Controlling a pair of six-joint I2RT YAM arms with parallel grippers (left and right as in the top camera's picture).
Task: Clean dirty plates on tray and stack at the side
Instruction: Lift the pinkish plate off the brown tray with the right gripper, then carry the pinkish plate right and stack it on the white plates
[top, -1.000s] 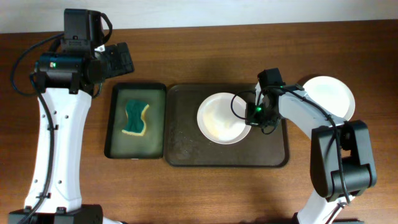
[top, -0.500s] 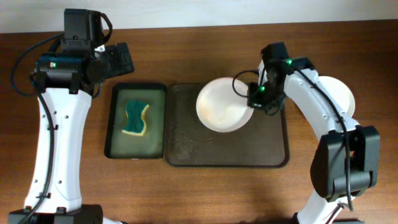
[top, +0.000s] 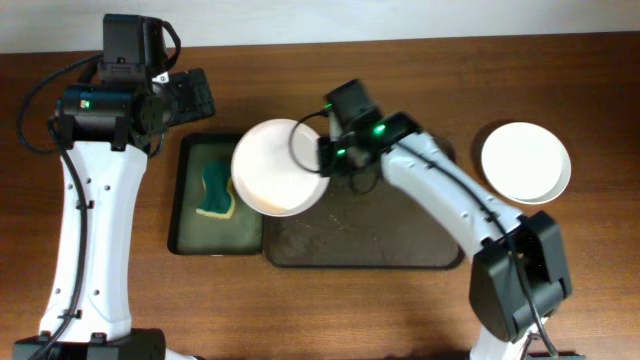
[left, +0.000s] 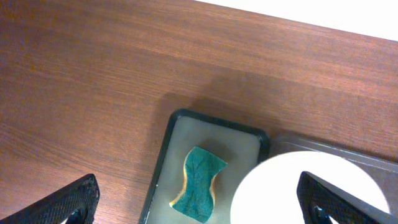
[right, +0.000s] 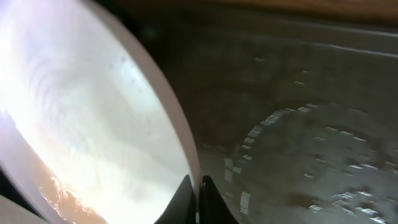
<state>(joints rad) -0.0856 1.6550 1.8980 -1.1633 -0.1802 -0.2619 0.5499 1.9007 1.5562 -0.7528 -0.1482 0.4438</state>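
One plate (top: 270, 182) face up, rim in right claw (top: 325, 163)

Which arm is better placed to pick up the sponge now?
Left, probably. The left hand is open and close to the sponge; the right hand is shut on the plate.

The bench (top: 590, 300) is brown wood with long lines running across it. Three things sit right on it: a dark green tray (top: 200, 240) on the left, a bigger dark brown tray (top: 400, 245) in the middle, and one white plate (top: 526, 162) on the right. The two trays sit side by side, very close together, and the plate sits alone, apart from the brown tray.
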